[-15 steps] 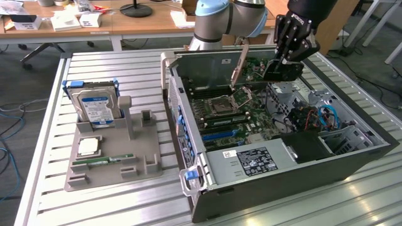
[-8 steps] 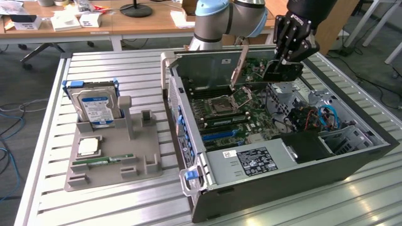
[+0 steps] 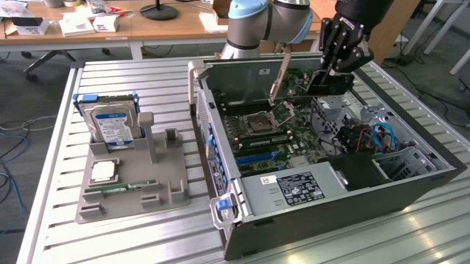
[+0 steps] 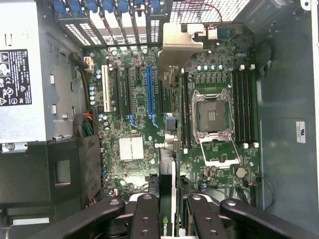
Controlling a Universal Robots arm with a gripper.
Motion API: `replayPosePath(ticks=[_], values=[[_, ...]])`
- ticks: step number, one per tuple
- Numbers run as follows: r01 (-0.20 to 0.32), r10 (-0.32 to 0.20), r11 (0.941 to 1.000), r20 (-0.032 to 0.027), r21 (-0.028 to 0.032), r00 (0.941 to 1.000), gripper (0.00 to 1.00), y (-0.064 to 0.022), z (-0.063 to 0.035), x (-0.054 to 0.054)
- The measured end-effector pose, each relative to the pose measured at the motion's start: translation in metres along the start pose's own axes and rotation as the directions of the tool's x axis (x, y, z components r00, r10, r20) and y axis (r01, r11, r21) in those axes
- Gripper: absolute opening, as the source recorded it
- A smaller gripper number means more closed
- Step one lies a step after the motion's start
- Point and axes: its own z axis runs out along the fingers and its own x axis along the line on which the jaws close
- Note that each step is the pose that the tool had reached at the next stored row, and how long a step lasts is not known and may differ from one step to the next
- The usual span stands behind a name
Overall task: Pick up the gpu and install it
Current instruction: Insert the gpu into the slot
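My gripper (image 3: 336, 72) hangs over the far part of the open computer case (image 3: 411, 187) and is shut on the gpu (image 3: 327, 85), a dark flat card. Its silvery end bracket (image 3: 280, 77) slants down over the motherboard (image 3: 283, 135). In the wrist view the gpu (image 4: 167, 186) shows edge-on between my black fingers (image 4: 144, 216), with the metal bracket (image 4: 179, 45) at its far end. The card is held above the board, apart from the slots. The long blue expansion slot (image 4: 149, 94) lies just beside the line of the card.
A grey parts tray (image 3: 132, 206) stands at the exterior view's left with a hard drive (image 3: 110, 124), a processor (image 3: 103, 171) and a green memory stick (image 3: 121, 188). Inside the case are the power supply (image 3: 294, 187), an open processor socket (image 4: 213, 117) and cables (image 3: 382, 137).
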Motion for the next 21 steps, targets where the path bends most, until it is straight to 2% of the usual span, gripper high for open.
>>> replayPosePath(ticks=[7,13,14,17,21], values=[[0.031,-0.031,0.9995,-0.001,0.0071,0.9995,0.26,0.0014,0.001,0.0001],[0.033,-0.033,0.9994,-0.0004,0.0075,0.9995,0.26,0.0014,0.0011,0.0001],[0.033,-0.033,0.9994,0.0018,0.0089,0.9995,0.26,0.0016,0.0014,0.0001],[0.033,-0.033,0.9993,0.0043,0.0187,0.9994,0.26,0.0025,0.0032,0.0003],[0.033,-0.033,0.9993,0.0043,0.0198,0.9994,0.26,0.003,0.008,0.0005]])
